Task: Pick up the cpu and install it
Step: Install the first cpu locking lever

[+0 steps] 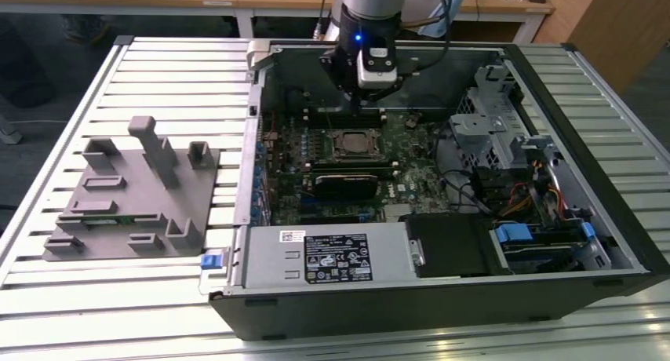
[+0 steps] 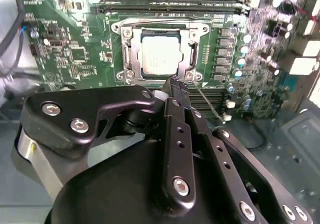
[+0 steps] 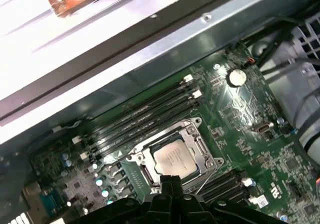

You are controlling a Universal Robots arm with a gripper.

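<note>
Exterior view, L to R: grey fixture block [image 1: 131, 196] sits on the slatted metal desk [image 1: 63, 314], close beside the open PC case [image 1: 586, 243]. Inside is the green motherboard [image 1: 419, 180], w/ the cpu [image 1: 351, 145] lying flat in its socket. The hand [image 1: 362, 102] hovers just above. In the second wrist view its fingertips [image 2: 175, 81] are pressed together, nothing between 'em. Judging by that, placing's done and the chip is seated in the socket frame [image 2: 125, 54]. The thin lever wire [image 2: 207, 102] looks unlatched, so any move from here calls for clearance from it. Room: wooden benches [image 1: 272, 0] behind, dark floor [image 1: 31, 141].
</note>
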